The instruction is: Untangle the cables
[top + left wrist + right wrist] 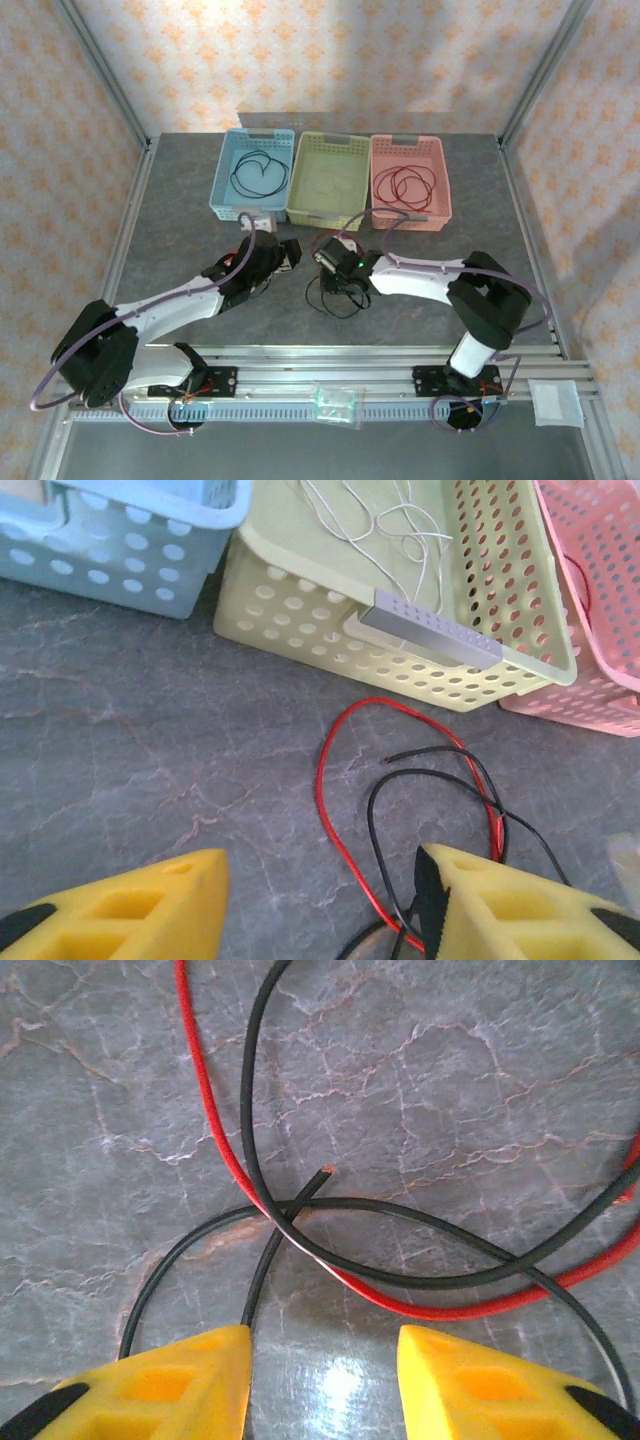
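Observation:
A red cable (pixel 319 784) and a black cable (pixel 370 809) lie crossed in loose loops on the grey table, just in front of the baskets. My left gripper (pixel 320 910) is open. Its right finger (pixel 500 910) rests over the strands where they cross, and nothing lies between the pads. My right gripper (pixel 325 1380) is open too, hovering low over the crossing of the red cable (pixel 205 1070) and black cable (pixel 245 1100). A black strand runs under its left finger (pixel 170 1385). From above, both grippers (pixel 285 255) (pixel 335 265) flank the tangle (pixel 338 298). A pale cable (pixel 380 520) lies in the green basket.
Three baskets stand in a row at the back. The blue basket (pixel 222 180) holds a black loop, the green basket (pixel 296 190) a pale one, and the pink basket (pixel 443 190) red loops. A clear bag (pixel 335 403) and a white packet (pixel 555 403) lie on the front rail.

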